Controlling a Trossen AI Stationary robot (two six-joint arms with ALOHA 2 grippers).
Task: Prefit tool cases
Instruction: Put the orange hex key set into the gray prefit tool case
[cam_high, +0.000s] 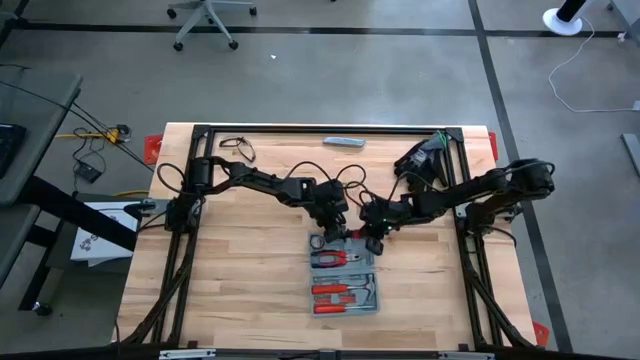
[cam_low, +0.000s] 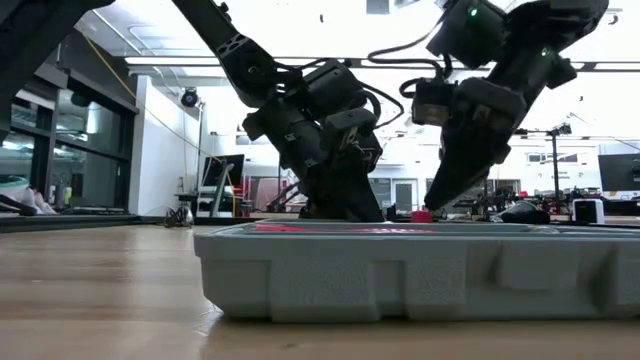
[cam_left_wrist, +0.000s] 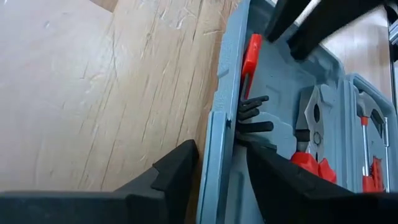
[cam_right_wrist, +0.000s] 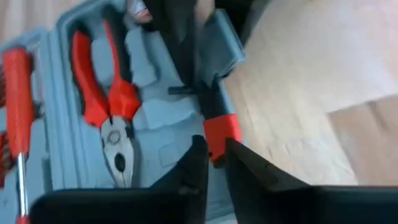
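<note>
My left end effector (cam_left_wrist: 217, 168) straddles the grey-blue plastic hinged case's (cam_left_wrist: 280, 118) rim (fingers parted); my right end effector (cam_right_wrist: 214, 158) is slightly open just by a red-tipped tool (cam_right_wrist: 219, 134).

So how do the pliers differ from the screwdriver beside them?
The pliers have two curved red handles; the screwdriver has one straight one. The pliers end in a broad grey head, the screwdriver in a thin shaft. Both lie in the grey-blue case.
</note>
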